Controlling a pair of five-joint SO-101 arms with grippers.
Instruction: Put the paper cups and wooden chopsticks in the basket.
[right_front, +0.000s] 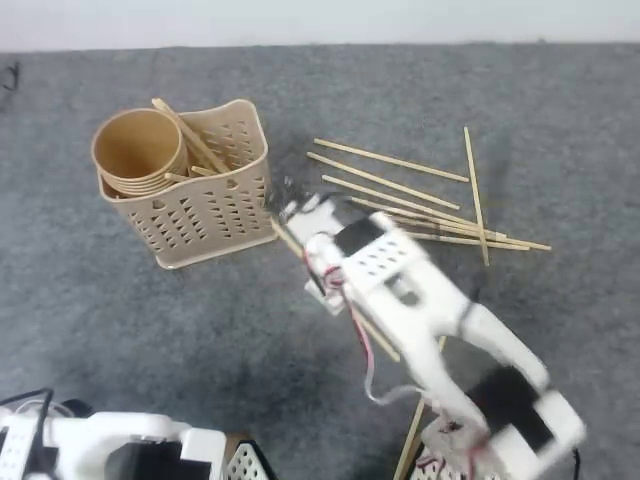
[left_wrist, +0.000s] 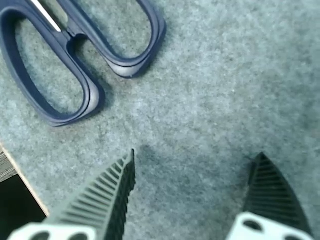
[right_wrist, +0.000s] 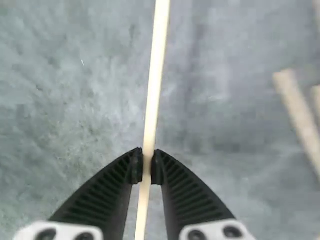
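Since the basket (right_front: 200, 215) at ten o'clock in the high view already carries the stacked paper cups (right_front: 140, 150) with a few sticks leaning beside them, I read the remaining work as chopsticks alone. The right gripper (right_wrist: 143, 167) has one: its fingers are pressed onto a single chopstick (right_wrist: 156, 75), pinching it across its width so the length runs straight out ahead of the jaws. From overhead the right arm (right_front: 430, 320) comes in from five o'clock and ends at the basket's four o'clock corner, which I judge to be a carry toward the rim. The loose chopsticks (right_front: 400, 185) lie fanned at two o'clock, well apart from the basket, and another stick (right_front: 412, 435) at six o'clock is cut off by the frame edge. The left gripper (left_wrist: 196, 157) hangs with fingers spread wide over bare mat (left_wrist: 225, 75), near scissors (left_wrist: 127, 69) whose blades run out of frame; I take it as parked out of the way. The wrist body hides the right fingertips from overhead. I cannot count the cups, nor tell whether the held stick is clear of the mat.
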